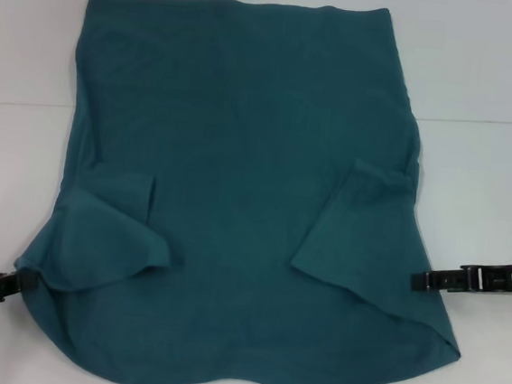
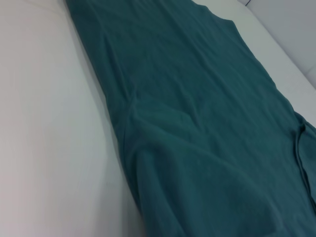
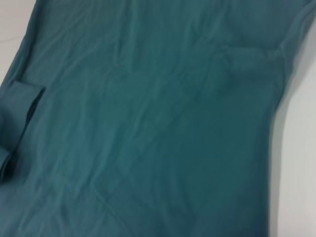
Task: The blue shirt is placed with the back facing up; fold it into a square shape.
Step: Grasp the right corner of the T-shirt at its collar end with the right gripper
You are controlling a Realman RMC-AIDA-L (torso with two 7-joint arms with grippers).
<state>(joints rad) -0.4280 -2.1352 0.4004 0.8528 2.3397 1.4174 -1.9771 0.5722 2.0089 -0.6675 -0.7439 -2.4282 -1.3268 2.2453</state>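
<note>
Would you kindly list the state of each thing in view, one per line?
Shirt: spread flat on the table, plain side up, both sleeves folded inward, not yet square.
Left gripper: low at the shirt's left edge near the sleeve.
Right gripper: low at the shirt's right edge.

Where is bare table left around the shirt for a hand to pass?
The white table is bare left and right of the blue shirt, and along the far edge. Near the folded-in sleeves it is tight: the left gripper and right gripper sit at the shirt's edges.
</note>
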